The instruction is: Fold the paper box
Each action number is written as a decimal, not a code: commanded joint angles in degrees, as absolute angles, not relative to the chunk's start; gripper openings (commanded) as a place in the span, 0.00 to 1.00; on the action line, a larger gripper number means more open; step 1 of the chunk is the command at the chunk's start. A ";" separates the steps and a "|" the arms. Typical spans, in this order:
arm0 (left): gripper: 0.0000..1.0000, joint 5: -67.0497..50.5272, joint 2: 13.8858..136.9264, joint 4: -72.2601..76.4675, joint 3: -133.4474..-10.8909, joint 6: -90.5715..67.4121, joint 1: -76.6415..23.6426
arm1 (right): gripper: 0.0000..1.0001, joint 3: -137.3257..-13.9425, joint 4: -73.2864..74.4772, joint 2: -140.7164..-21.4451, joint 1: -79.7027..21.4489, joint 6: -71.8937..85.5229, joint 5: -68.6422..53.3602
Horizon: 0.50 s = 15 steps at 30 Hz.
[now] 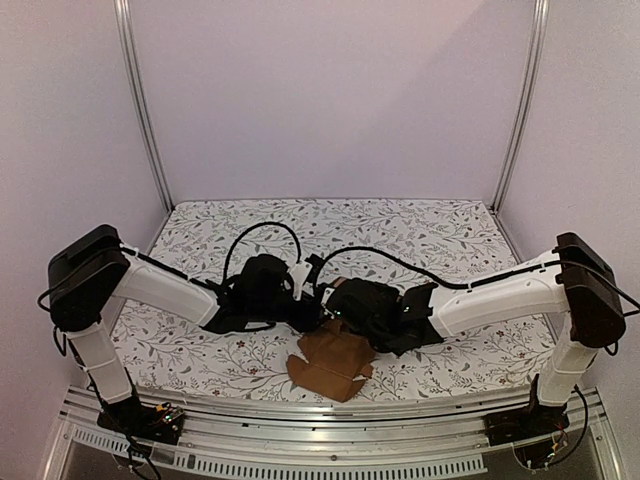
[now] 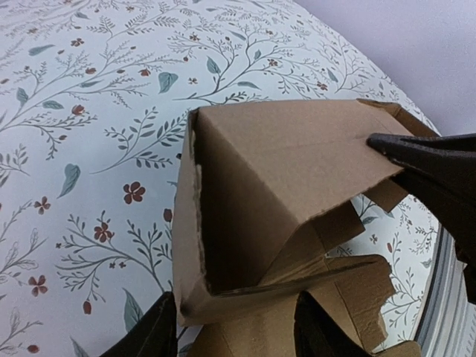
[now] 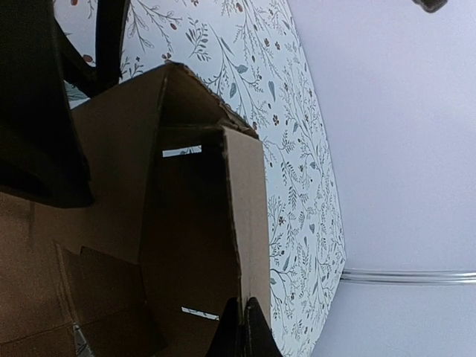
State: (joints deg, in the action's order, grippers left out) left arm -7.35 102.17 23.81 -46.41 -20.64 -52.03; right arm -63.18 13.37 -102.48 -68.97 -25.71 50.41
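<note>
The paper box (image 1: 330, 362) is brown cardboard, partly folded, lying near the table's front edge between my two arms. Seen from the left wrist, the paper box (image 2: 275, 171) has walls raised into an open corner, with loose flaps below. My left gripper (image 2: 234, 301) is open and straddles the lower cardboard; a strip of cloth shows beside its left finger (image 2: 152, 335). My right gripper (image 3: 242, 303) is shut on the edge of an upright wall of the paper box (image 3: 245, 216). That same right gripper (image 2: 435, 171) appears as a dark finger pinching the panel's right end. Both grippers meet over the box (image 1: 320, 305).
A floral-patterned cloth (image 1: 420, 230) covers the table. White walls and metal posts (image 1: 145, 110) enclose the back and sides. A metal rail (image 1: 330, 410) runs along the front edge just below the box. Black cables (image 1: 265, 232) arch over both wrists.
</note>
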 commanded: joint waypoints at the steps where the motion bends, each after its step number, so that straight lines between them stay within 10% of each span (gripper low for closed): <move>1: 0.52 -5.14 103.59 27.58 -44.22 -20.52 -53.17 | 0.00 -62.95 17.66 -103.16 -69.84 -22.62 47.04; 15: 0.48 -4.88 107.24 37.48 -42.74 -19.04 -54.00 | 0.00 -63.34 22.47 -101.07 -70.45 -17.57 45.71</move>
State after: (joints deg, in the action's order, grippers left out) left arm -5.26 106.04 33.65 -42.89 -20.58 -52.64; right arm -63.18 18.28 -101.95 -69.45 -20.58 50.13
